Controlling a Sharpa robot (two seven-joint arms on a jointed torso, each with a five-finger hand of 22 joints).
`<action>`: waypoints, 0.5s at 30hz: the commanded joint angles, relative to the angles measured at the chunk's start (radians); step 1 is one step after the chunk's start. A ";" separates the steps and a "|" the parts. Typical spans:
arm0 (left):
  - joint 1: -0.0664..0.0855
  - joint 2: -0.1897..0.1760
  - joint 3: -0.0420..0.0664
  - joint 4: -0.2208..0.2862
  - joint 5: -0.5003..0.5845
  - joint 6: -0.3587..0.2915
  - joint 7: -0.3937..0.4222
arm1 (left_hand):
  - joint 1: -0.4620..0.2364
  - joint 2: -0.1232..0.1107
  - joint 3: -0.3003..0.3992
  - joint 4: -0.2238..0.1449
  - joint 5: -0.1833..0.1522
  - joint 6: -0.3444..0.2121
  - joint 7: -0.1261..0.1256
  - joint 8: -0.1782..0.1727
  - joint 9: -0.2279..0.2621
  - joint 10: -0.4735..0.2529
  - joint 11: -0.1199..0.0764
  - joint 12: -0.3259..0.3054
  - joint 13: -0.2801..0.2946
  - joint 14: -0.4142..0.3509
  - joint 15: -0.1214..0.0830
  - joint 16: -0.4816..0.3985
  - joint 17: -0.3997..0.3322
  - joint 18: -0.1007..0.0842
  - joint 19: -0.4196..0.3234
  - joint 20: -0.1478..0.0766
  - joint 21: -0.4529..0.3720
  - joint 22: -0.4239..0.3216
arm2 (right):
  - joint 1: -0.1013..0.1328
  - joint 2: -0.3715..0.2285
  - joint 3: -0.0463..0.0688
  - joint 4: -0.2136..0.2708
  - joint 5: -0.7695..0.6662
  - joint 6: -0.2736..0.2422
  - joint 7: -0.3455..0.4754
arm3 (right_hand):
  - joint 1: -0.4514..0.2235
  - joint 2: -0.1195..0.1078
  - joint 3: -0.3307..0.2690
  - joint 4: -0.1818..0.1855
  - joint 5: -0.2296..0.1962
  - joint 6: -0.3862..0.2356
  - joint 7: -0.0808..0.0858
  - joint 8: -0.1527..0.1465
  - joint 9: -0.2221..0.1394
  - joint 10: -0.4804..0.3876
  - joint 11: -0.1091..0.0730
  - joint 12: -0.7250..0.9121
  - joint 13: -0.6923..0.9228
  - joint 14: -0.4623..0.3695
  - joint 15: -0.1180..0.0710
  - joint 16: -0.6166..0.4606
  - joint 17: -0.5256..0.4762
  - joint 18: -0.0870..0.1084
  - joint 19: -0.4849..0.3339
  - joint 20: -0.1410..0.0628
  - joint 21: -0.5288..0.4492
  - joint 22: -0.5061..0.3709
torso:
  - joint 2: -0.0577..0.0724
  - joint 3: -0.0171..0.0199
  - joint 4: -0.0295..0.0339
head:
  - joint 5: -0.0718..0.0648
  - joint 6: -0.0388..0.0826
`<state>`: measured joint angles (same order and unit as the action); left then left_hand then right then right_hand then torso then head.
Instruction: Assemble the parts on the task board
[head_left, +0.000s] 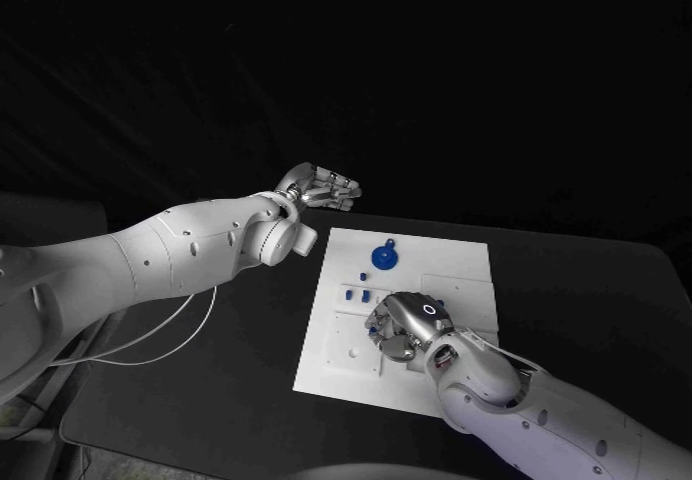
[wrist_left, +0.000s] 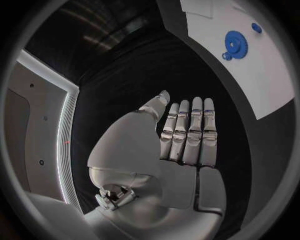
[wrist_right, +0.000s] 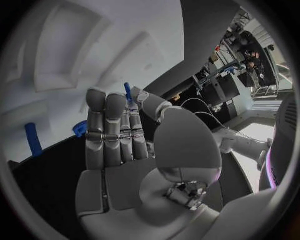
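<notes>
The white task board (head_left: 433, 262) lies in the middle of the black table. A blue gear (head_left: 385, 257) sits near its far edge, and the left wrist view shows the same gear (wrist_left: 235, 44). A few small blue pegs (head_left: 356, 293) stand at the board's left side. My right hand (head_left: 408, 326) hovers low over the board's middle. In the right wrist view a small blue peg (wrist_right: 127, 92) sticks up between its thumb and a fingertip, pinched. My left hand (head_left: 320, 187) is off the board's far left corner with its fingers (wrist_left: 190, 131) straight and nothing in it.
Recessed shapes (wrist_right: 62, 50) mark the board under my right hand. Another blue peg (wrist_right: 32, 140) and a blue piece (wrist_right: 80, 128) lie by that hand's fingers. A white cable (head_left: 173, 330) runs over the table on the left. Black table (head_left: 577, 290) surrounds the board.
</notes>
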<state>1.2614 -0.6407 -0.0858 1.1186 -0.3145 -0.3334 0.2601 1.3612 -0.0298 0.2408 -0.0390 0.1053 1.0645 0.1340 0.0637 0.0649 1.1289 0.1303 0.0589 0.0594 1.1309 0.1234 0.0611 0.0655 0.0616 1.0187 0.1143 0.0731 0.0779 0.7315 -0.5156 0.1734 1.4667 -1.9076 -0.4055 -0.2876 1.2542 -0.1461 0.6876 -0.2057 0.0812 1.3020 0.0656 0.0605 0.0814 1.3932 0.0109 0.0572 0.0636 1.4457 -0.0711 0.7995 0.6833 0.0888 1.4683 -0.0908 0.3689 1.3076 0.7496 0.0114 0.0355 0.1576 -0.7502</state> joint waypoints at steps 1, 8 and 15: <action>0.000 -0.001 0.000 0.003 0.005 0.003 0.013 | -0.004 -0.005 -0.001 0.006 -0.006 -0.002 0.000 -0.001 -0.001 -0.009 -0.001 0.000 -0.001 0.002 0.003 0.000 0.000 -0.013 -0.003 -0.001 0.002 -0.002 | -0.004 0.003 0.000 -0.003 -0.040 -0.015 -0.029 | 0.000 0.000 0.006 -0.001 0.006 0.004 0.002 0.004 0.000 0.009 -0.001 0.004 0.001 0.001 -0.005 0.002 -0.001 0.010 0.028 -0.008 0.005 0.038 | 0.000 0.0011 0.0014 | -0.003 -0.003; 0.000 -0.004 0.000 0.006 0.005 0.007 0.012 | -0.004 -0.005 -0.003 0.006 -0.008 -0.003 0.001 0.000 -0.001 -0.009 -0.001 0.000 -0.001 0.002 0.003 0.000 0.001 -0.013 -0.003 -0.001 0.002 -0.002 | -0.009 0.009 0.000 -0.017 -0.046 -0.011 -0.035 | 0.000 -0.003 0.009 0.000 0.005 0.004 0.002 0.004 0.000 0.010 -0.001 0.004 0.001 0.000 -0.005 0.004 -0.001 0.010 0.028 -0.008 0.010 0.039 | 0.001 0.0017 0.0001 | 0.002 -0.011; 0.000 -0.006 0.000 0.008 0.004 0.009 0.010 | -0.004 -0.005 -0.003 0.006 -0.008 -0.003 0.001 0.000 -0.001 -0.009 -0.001 0.000 -0.001 0.002 0.003 0.000 0.001 -0.013 -0.003 -0.001 0.002 -0.002 | -0.012 0.012 0.000 -0.026 -0.047 -0.010 -0.035 | 0.001 -0.003 0.010 0.000 0.004 0.004 0.002 0.004 0.000 0.010 -0.002 0.004 0.001 0.000 -0.005 0.005 -0.002 0.010 0.028 -0.008 0.009 0.038 | 0.000 0.0015 -0.0009 | 0.009 -0.018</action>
<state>1.2614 -0.6467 -0.0858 1.1229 -0.3142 -0.3323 0.2597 1.3612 -0.0298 0.2379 -0.0362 0.0997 1.0646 0.1340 0.0637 0.0649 1.1289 0.1303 0.0589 0.0594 1.1309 0.1234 0.0611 0.0655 0.0617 1.0187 0.1143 0.0731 0.0771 0.7215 -0.5042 0.1738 1.4436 -1.9373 -0.4113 -0.3126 1.2526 -0.1478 0.6933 -0.2055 0.0784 1.3017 0.0658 0.0596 0.0801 1.3972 0.0070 0.0552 0.0635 1.4472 -0.0695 0.7995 0.6834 0.0883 1.4683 -0.0907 0.3752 1.3075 0.7500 0.0133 0.0348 0.1643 -0.7656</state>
